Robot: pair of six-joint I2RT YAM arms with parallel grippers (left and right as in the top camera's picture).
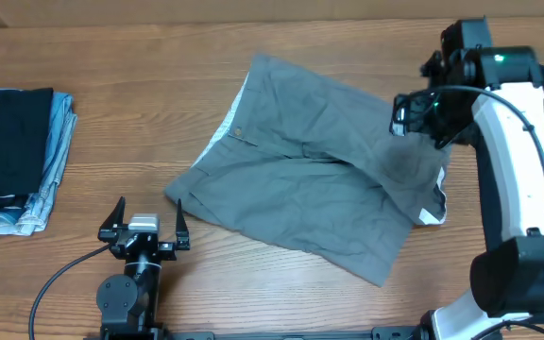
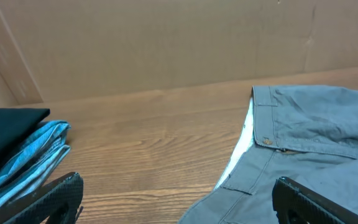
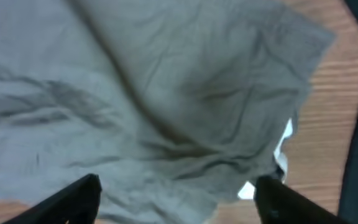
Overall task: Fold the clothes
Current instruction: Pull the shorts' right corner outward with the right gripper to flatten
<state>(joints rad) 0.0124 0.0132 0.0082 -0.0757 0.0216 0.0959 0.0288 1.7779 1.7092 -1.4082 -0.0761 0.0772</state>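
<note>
Right gripper (image 3: 176,190): fingers spread wide with nothing between them, hanging over the leg end of the shorts (image 1: 310,179); a dark shadow falls on the cloth below it.
Left gripper (image 1: 149,219): also released and empty, raised over bare table (image 1: 159,76) near the front edge, just off the lower corner of the waistband and apart from the cloth.
Shorts: grey, spread flat mid-table, rumpled, with a crease across the middle; waistband and button (image 1: 239,132) at the left, leg hems at the right.
Long axis: runs on a slant from the waistband at far left down to the hems at near right.
Key relation: each arm has one end of the garment on its own side, so a fold along the length would bring hems toward waistband; the right arm is already above its end and is the nearer of the two.
Folded pile (image 1: 12,156): black and blue pieces stacked at the far left, well apart from the shorts.
Hard to make out: the right wrist view is blurred, so whether the fingertips touch the cloth cannot be told; a white patch (image 1: 433,215) at the right hem may be lining; the left wrist view cuts off most of the shorts.
</note>
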